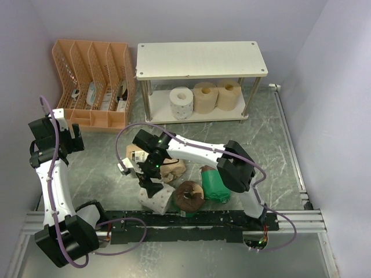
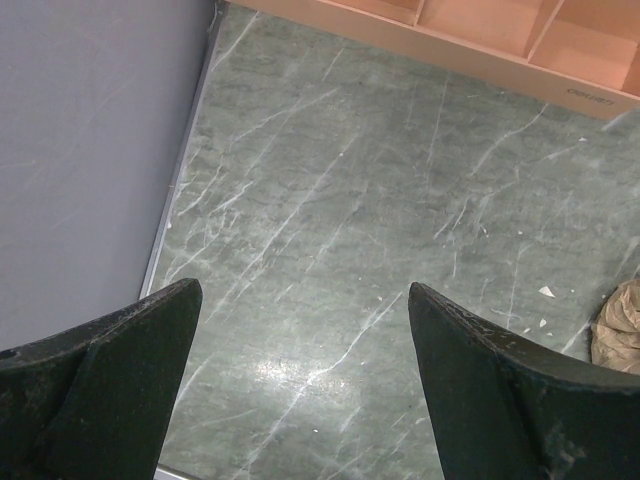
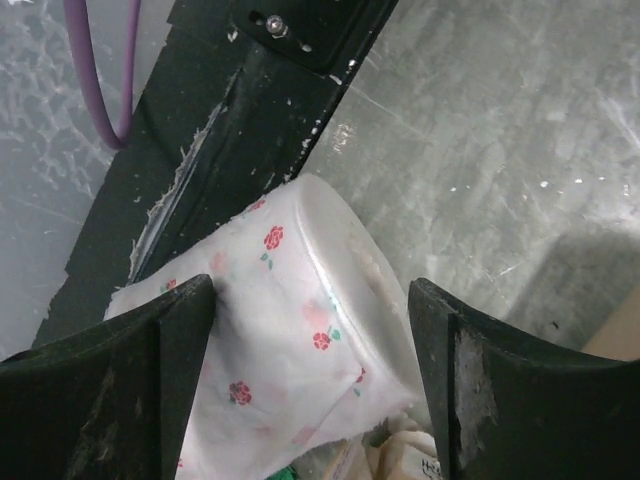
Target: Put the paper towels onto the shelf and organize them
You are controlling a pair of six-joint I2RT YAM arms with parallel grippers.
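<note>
The shelf (image 1: 200, 59) stands at the back with a white roll (image 1: 181, 102) and two bare tan rolls (image 1: 204, 97) on its lower board. Near the front lie the white dotted roll (image 1: 155, 200), two tan-wrapped rolls (image 1: 174, 169) and two green-wrapped rolls (image 1: 214, 184). My right gripper (image 1: 152, 186) is open just above the dotted roll. In the right wrist view that roll (image 3: 300, 320), printed with small red flowers, lies between the spread fingers (image 3: 150, 370). My left gripper (image 1: 73, 139) is open and empty over bare table (image 2: 330, 250) at the left.
An orange slotted file organizer (image 1: 95, 81) stands at the back left; its base shows in the left wrist view (image 2: 480, 40). A grey wall (image 2: 80, 150) is close on the left. The black base rail (image 3: 230, 130) lies right beside the dotted roll.
</note>
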